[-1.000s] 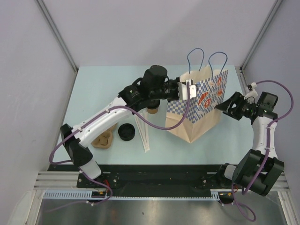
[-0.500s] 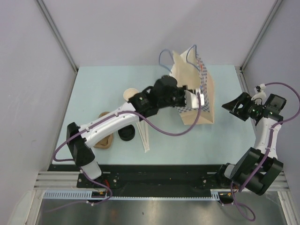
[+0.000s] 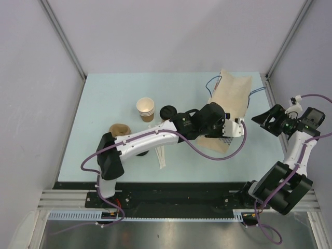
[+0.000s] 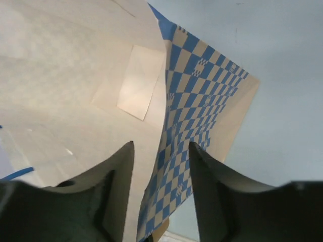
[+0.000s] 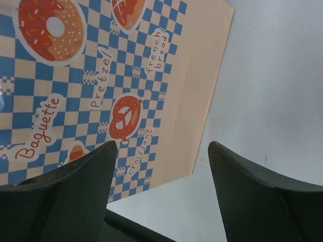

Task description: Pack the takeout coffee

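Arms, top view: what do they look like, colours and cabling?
The left arm and right arm have white links, black joints and a purple cable looped alongside each. The left end effector and right end effector have plain dark grey fingers with no markings.

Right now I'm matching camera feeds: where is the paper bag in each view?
Top external: paper bag right of centre, toward the far right corner.
Left wrist: paper bag fills left and centre.
Right wrist: its printed side fills upper left.
Shared landmark: the pale blue table.
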Controlling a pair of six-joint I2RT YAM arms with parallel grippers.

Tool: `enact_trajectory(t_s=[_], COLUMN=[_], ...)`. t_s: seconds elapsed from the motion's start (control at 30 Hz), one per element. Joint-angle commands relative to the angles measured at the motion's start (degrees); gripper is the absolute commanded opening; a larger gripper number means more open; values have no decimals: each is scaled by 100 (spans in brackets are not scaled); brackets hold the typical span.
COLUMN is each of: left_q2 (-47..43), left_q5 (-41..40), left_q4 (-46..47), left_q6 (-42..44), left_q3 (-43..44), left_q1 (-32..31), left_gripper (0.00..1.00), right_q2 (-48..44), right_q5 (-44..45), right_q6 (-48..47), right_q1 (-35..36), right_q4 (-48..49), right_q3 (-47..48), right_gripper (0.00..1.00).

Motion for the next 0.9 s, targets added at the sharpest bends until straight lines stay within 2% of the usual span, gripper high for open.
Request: enact_trajectory(t_s=[0.0,0.17,0.2,0.3,0.4,0.43,0.5,0.53,0.57,0.6,0.63,0.67,0.7,0.73,0.8,0.83,0.87], left_q2=[-5,162,145,57,-266,-382,-776,-935,-1093,-1277,-1723,-1910,-2103,-2358,-2535,-2606,-2780], left_q5=[249,346,511,881,1566,2055,2541,2717,2937,3000,3018,3070,3184,3324,3605,3676,3651], left_q4=[-517,-1071,-1115,-1291,-1405,-1414,-1484,-1589,-1651,-1686,-1765,-1827,-1914,-2168,-2494,-2861,-2986], left_q6=[-619,-988,-1058,-1392,-1928,-2286,-2596,-2867,-2983,-3045,-3019,-2993,-2975,-2958,-2923,-2644,-2476], left_q3=[888,2046,2180,2760,3086,3078,2946,2850,2718,2230,1903,1587,1053,804,118,-128,-670], left_q1=[3,38,56,258,766,1194,1732,2318,2628,2936,3539,3867,4201,4970,5748,6439,6655], left_gripper=[60,72,78,84,89,89,90,90,90,89,89,89,87,86,83,81,80], right_q2=[-23,-67,-85,-172,-286,-313,-392,-418,-445,-471,-506,-524,-533,-542,-577,-586,-594], right_q5=[-170,-301,-363,-416,-407,-390,-355,-346,-337,-285,-249,-223,-153,-144,-30,23,84], right_q6=[-222,-82,-38,156,183,174,139,130,121,104,69,42,16,-54,-169,-204,-222], right_q1=[-83,-83,-83,-83,-83,-83,-83,-83,-83,-74,-74,-65,-65,-39,-21,-4,31], right_q4=[-110,-48,4,153,172,137,67,49,5,-48,-74,-101,-171,-206,-294,-329,-364], right_q3=[312,522,549,646,698,707,725,734,742,743,760,760,769,778,778,778,778], right_gripper=[79,79,80,80,81,81,82,82,84,86,87,94,98,99,100,100,100])
